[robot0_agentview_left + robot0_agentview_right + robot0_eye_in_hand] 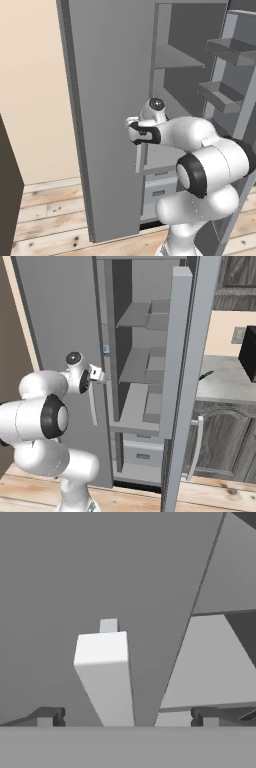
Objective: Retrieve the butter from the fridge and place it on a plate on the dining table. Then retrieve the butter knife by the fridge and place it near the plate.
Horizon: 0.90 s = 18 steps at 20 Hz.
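The fridge (110, 90) is a tall grey unit, and its right door stands swung out so the grey shelves (137, 363) inside show. My gripper (134, 131) sits at the left door's pale bar handle (138, 159). In the hand view the gripper (127, 717) is open, and the handle (102, 672) runs up between its two dark fingertips (47, 717) without touching either. A slim dark butter knife (206, 375) lies on the grey counter to the right of the fridge. The butter, the plate and the dining table are out of view.
The right fridge door (186, 356) juts out toward me, its door bins (225, 95) close to my elbow. Beside it are dark wood-grain cabinets (220, 441) under a marbled counter (227, 383), with a black box (248, 353) on top. A beige wall (30, 90) lies to the left.
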### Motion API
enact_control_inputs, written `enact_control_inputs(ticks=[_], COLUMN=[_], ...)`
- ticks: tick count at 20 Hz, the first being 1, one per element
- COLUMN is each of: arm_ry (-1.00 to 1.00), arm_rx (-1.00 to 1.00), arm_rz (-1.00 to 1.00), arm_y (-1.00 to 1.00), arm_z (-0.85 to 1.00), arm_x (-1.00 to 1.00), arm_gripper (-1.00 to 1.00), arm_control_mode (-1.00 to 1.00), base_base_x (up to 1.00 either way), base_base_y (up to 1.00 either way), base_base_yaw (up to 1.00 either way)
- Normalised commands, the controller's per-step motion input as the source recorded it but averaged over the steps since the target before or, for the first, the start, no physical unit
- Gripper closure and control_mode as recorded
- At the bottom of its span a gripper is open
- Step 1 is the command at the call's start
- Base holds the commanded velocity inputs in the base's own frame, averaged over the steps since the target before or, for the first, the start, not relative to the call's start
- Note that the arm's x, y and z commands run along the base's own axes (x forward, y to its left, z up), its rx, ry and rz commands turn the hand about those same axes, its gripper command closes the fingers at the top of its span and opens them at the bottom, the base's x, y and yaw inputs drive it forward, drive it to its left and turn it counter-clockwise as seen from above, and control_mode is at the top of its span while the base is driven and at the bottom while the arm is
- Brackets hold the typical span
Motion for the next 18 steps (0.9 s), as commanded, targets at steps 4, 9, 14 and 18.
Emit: enact_control_inputs(ticks=[4, 9, 14, 18], arm_ry=[0.02, 0.0, 0.0, 0.0], arm_rx=[0.0, -0.01, 0.0, 0.0], arm_rz=[0.0, 0.0, 0.0, 0.0], arm_y=[0.04, 0.07, 0.02, 0.01], arm_z=[-0.35, -0.37, -0.27, -0.38], arm_x=[0.23, 0.09, 0.14, 0.14], arm_gripper=[-1.0, -1.0, -1.0, -1.0], arm_control_mode=[-1.0, -1.0, -1.0, -1.0], base_base_x=[0.0, 0.0, 0.0, 0.0], base_base_y=[0.0, 0.0, 0.0, 0.0], base_base_yaw=[0.0, 0.0, 0.0, 0.0])
